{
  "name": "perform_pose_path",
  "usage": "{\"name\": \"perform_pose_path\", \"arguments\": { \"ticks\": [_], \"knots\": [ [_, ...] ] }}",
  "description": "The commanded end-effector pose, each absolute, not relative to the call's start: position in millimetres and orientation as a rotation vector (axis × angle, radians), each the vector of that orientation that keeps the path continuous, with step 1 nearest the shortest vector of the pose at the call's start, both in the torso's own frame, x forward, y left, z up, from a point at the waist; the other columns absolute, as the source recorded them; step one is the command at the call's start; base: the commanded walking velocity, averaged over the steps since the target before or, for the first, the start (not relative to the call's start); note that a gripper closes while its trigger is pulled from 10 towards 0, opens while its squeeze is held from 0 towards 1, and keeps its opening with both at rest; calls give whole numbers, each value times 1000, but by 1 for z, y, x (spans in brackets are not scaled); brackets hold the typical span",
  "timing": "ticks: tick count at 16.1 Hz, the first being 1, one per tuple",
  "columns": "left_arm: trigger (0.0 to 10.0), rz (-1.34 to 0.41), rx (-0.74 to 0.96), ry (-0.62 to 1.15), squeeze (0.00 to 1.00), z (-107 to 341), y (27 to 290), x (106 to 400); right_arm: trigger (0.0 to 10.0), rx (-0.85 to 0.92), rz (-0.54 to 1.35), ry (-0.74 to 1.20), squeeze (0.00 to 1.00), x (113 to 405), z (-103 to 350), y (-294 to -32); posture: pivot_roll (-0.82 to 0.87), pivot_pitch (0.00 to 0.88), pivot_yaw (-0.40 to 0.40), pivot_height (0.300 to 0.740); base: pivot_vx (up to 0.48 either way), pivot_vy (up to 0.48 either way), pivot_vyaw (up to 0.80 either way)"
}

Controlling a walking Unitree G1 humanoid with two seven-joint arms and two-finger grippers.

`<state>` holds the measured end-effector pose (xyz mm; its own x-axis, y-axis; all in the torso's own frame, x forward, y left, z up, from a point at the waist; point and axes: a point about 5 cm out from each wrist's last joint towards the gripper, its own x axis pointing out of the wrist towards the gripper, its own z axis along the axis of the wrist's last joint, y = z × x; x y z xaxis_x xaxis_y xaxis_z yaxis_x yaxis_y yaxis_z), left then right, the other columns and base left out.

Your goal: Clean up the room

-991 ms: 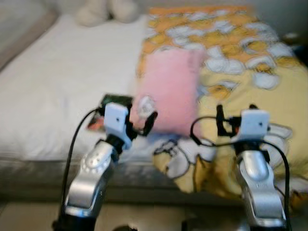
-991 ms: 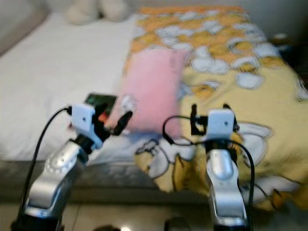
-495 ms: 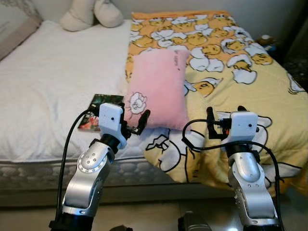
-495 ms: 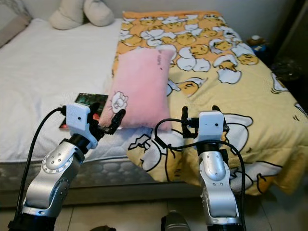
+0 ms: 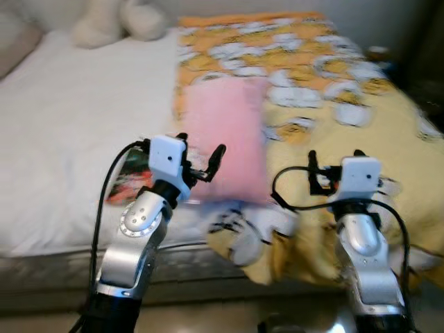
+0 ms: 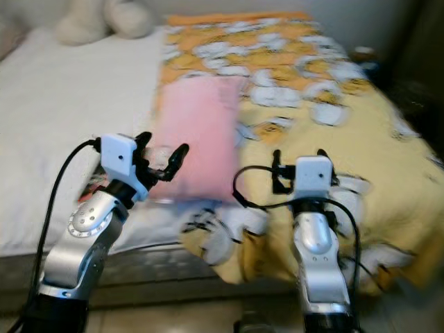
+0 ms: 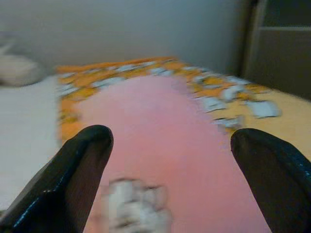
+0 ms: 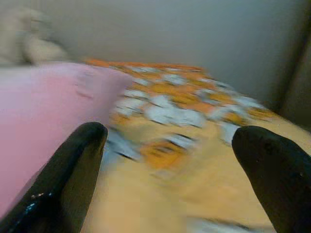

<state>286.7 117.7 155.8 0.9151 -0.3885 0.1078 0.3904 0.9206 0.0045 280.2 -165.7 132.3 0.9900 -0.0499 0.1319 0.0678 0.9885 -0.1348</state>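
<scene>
Left tool (image 5: 201, 161) is hovering open-fingered just before the near end of a pink pillow (image 5: 225, 135), which is lying lengthwise away from the robot on the bed (image 5: 62, 118), overlapping a yellow blanket (image 5: 347, 90). Right tool (image 5: 331, 166), also open, is hanging farther off, over the blanket.

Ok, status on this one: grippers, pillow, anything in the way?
Left gripper open, at pink pillow. Right gripper open over yellow blanket. Book beside pillow on the bed.

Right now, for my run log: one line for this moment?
left gripper: open, at pink pillow | right gripper: open, over yellow blanket | book on bed
</scene>
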Motion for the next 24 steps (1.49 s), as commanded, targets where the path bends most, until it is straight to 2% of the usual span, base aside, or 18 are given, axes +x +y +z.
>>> {"name": "perform_pose_path", "arguments": {
  "ticks": [1, 5, 12, 20, 24],
  "knots": [
    [10000, -395, -25, -98, 0, 156, 119, 288, 10000, -132, -46, -144, 0, 281, 134, -163, -164, 0, 79, 703, 251, 409, 0],
    [10000, -403, -25, -110, 0, 158, 119, 290, 10000, -129, -48, -142, 0, 282, 133, -164, -162, 0, 76, 703, 126, 410, 0],
    [10000, -439, -4, -108, 0, 159, 116, 293, 10000, -112, -73, -143, 0, 285, 132, -166, -169, 0, 89, 703, 0, 0, 0],
    [10000, -468, -17, -108, 0, 157, 112, 294, 10000, -121, -78, -147, 0, 282, 132, -167, -183, 0, 94, 703, 311, -359, 0],
    [10000, -455, -15, -104, 0, 155, 115, 294, 10000, -126, -72, -141, 0, 282, 132, -166, -181, 0, 90, 703, 113, 0, 0]
  ]
}}
